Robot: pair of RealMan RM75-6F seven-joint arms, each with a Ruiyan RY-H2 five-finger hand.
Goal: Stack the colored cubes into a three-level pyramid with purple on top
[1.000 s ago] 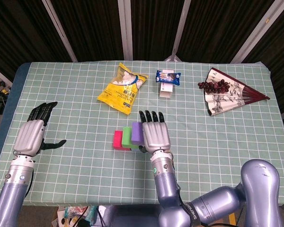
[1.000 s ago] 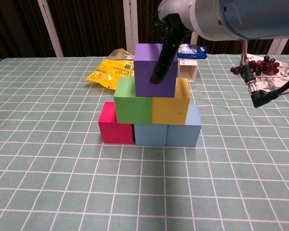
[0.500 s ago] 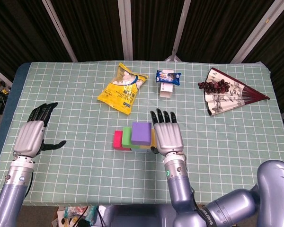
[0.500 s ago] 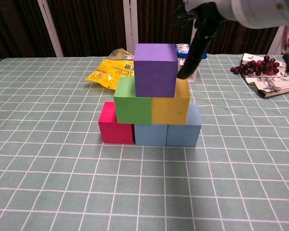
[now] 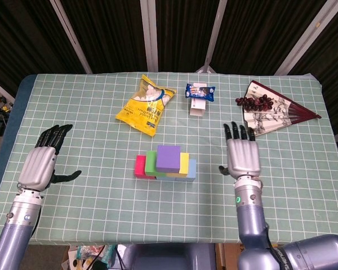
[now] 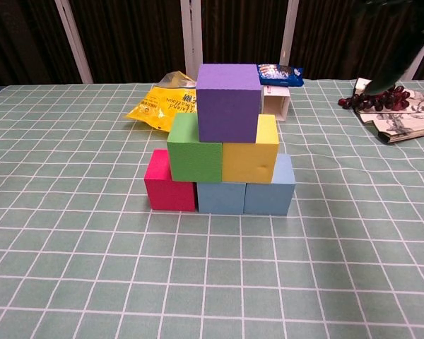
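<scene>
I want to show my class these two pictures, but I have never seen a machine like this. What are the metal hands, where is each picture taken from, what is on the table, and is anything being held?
This is a robot with two arms, each ending in a hand. One picture looks down from its head, the other looks forward from its chest. The left hand and the right hand both hover open, holding nothing. On the green checked table stands a pyramid of cubes: red cube and two blue cubes below, green cube and yellow cube above, purple cube on top. Behind lie a yellow snack bag, a small packet and a paper fan.
</scene>
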